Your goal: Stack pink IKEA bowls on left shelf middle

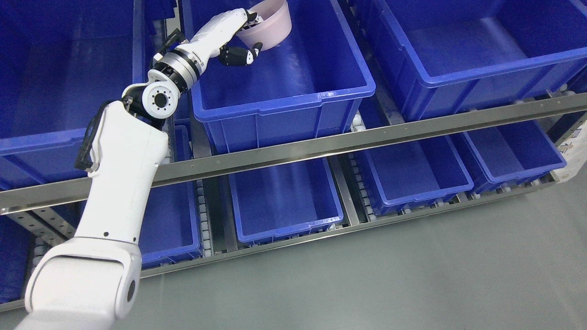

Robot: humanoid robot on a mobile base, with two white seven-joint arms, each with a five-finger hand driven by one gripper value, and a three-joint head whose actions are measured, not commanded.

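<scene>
A pink bowl (274, 25) is held tilted above the far part of the middle blue bin (293, 98) on the upper shelf level. My left hand (250, 34) is shut on its rim, with fingers inside the bowl and the thumb under its outer wall. The white left arm rises from the lower left corner and reaches over the bin's left wall. The bowl's top is cut off by the picture's upper edge. My right arm does not show.
Large blue bins (481, 59) stand to either side on the upper level. Smaller blue bins (284, 201) line the lower level. A steel shelf rail (367, 137) runs across between the levels. Grey floor lies at the lower right.
</scene>
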